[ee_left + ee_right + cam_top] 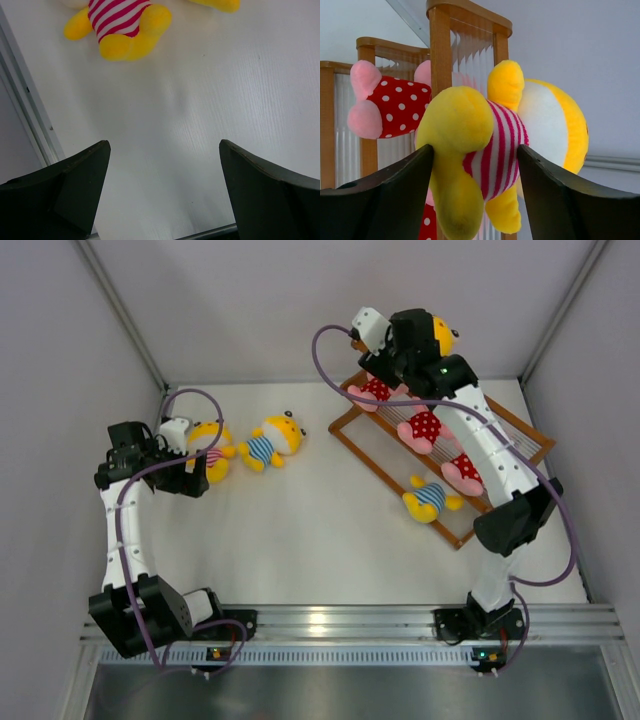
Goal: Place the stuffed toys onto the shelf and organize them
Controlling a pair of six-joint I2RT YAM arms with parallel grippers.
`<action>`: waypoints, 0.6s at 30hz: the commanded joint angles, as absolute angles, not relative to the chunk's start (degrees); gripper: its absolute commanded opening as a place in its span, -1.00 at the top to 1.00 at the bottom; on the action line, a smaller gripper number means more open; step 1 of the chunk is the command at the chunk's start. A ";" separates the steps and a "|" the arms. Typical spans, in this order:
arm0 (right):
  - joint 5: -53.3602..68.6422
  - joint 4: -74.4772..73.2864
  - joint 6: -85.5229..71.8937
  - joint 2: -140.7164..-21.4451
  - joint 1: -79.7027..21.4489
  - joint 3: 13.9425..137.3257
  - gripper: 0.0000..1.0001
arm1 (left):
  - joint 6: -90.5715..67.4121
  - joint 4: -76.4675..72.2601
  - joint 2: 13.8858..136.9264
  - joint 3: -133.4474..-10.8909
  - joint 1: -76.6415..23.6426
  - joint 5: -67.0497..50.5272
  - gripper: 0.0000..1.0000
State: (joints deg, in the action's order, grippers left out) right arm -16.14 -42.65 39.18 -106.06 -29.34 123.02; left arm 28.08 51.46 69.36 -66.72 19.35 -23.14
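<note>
- Nearest me, the left gripper (165, 192) hovers low over the white table (320, 530), its jaws spread wide with nothing between them; that wide gap suits a soft body about as broad as the opening.
- Just ahead of it lies the pink-striped toy (125, 22), close to the left edge of the table and apart from the fingers; judging by the aim, this is the one the left arm is set to collect.
- Beside that one, a little toward the middle, the blue-striped toy (268, 444) lies on the table, also not yet shelved; both are well apart from the rack.
- Over to the right the shelf (505, 435) stands slantwise on the table; a yellow toy in blue stripes (428, 498) rests on its nearest part, and three dotted pink toys (425, 427) sit in a line farther along, leaned on the rods so the slope keeps them from sliding off.
- Farthest off, the right gripper (475, 172) pinches the held toy (490, 145), yellow in a pink-striped shirt, across its belly, the plush bulging out either side; it hangs at the far end of the rack, just beside a wooden post (440, 65) and the last dotted pink toy, probably so it can go onto the empty top tier behind the row.
</note>
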 commanded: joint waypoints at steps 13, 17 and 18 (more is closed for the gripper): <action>-17.93 -40.25 41.22 -100.11 -33.04 123.75 -0.99 | 30.85 50.36 72.15 -67.94 19.60 -19.60 -0.91; -20.83 -39.90 42.80 -99.58 -34.80 123.75 -0.99 | 33.22 50.10 76.45 -70.39 19.60 -18.64 -0.87; -21.00 -39.82 42.89 -99.06 -35.24 123.75 -0.99 | 33.40 50.10 79.34 -71.36 19.69 -18.02 -0.85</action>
State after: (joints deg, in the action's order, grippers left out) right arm -18.68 -41.76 41.60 -102.87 -33.45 123.02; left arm 30.96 51.55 75.44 -67.79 19.35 -19.51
